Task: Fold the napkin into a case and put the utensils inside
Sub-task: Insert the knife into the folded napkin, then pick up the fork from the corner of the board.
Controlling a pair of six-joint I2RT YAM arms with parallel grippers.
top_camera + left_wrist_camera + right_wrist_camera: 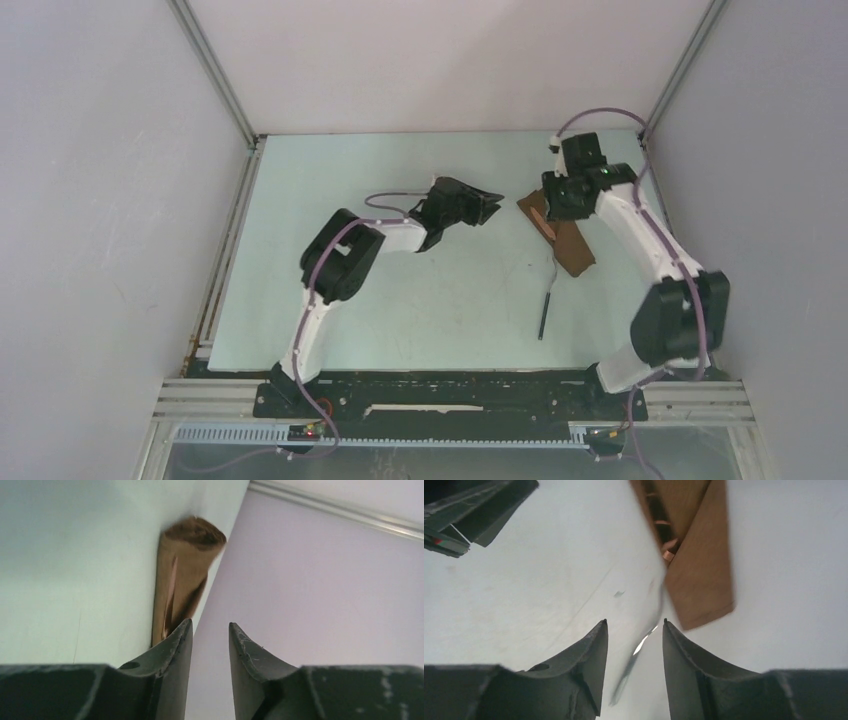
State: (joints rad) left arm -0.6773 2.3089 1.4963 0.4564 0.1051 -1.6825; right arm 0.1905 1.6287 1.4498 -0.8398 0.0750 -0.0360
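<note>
Top view: a narrow brown cloth case (pixel 568 245) lies right of centre on the pale green table (pixel 400 300), with a thin dark-handled utensil (pixel 545 310) touching its left long edge. Left wrist: the left gripper (pixel 210 630) is spread and empty. Right wrist: the right gripper (pixel 634 625) is spread, with the blurred utensil under the gap between its 2 fingers.

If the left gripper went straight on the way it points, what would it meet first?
Probably the case, the folded brown cloth just ahead, slightly off the gap's centre. The left gripper holds nothing; depth is unclear.
</note>
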